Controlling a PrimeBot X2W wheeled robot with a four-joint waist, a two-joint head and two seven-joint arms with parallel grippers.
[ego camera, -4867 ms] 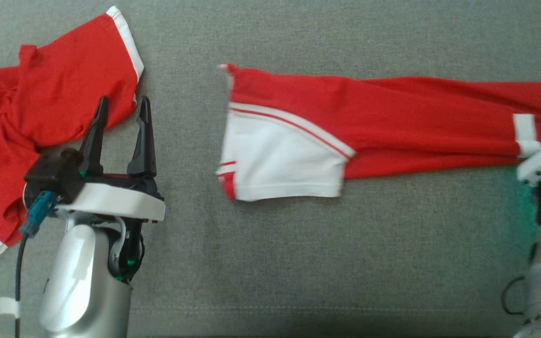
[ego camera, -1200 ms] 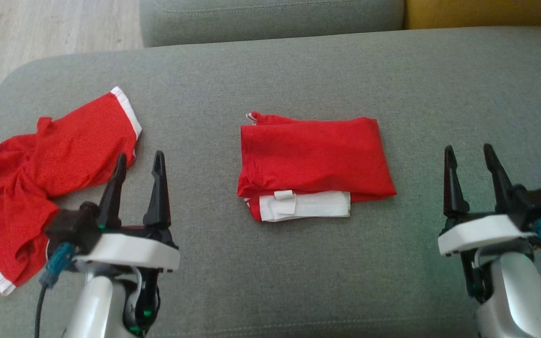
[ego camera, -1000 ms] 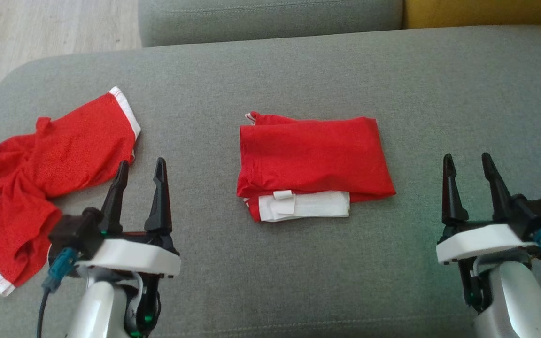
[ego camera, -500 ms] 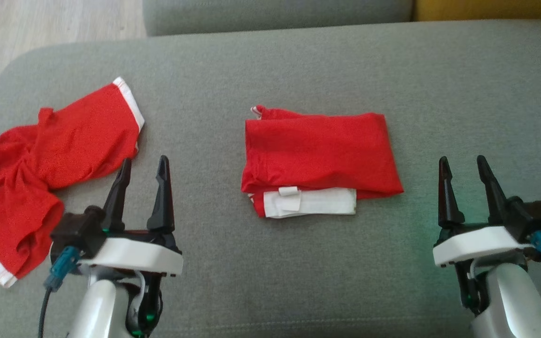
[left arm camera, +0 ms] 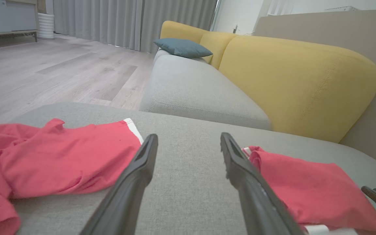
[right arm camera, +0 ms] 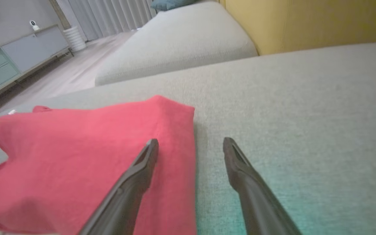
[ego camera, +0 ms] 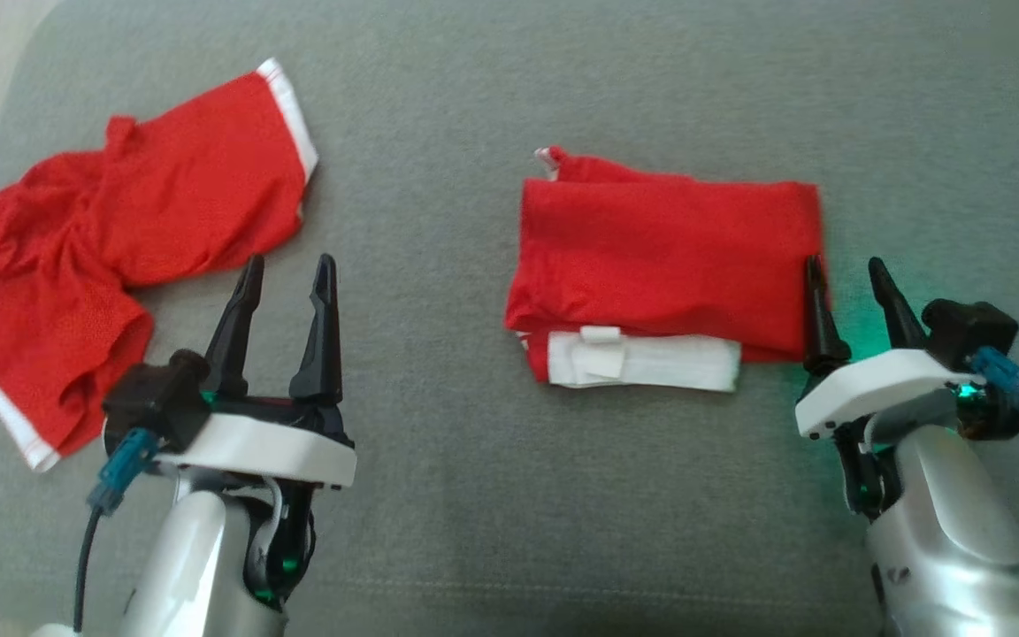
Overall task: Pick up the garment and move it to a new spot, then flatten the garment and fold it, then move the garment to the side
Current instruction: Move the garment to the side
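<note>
The folded red garment [ego camera: 664,252] lies mid-cushion with a white band along its near edge; it also appears as a red slab [right arm camera: 86,156] and at the right [left arm camera: 308,192]. My right gripper [ego camera: 846,265] stands open at the garment's right edge, its left finger over the red cloth, its right finger over bare cushion; the same open gripper [right arm camera: 190,141] straddles that edge. My left gripper [ego camera: 288,265] is open and empty between the two garments, above bare cushion [left arm camera: 188,137].
A second red garment [ego camera: 111,248] with white trim lies crumpled at the left [left arm camera: 44,163]. The grey cushion [ego camera: 492,495] stretches around. Beyond it stand another grey seat [left arm camera: 191,88], a yellow sofa back [left arm camera: 292,81] and wooden floor [left arm camera: 44,71].
The head camera has tilted down and shifted, so the scene slid right. The garment went from a long strip to a folded stack. My right gripper has moved up to its right edge.
</note>
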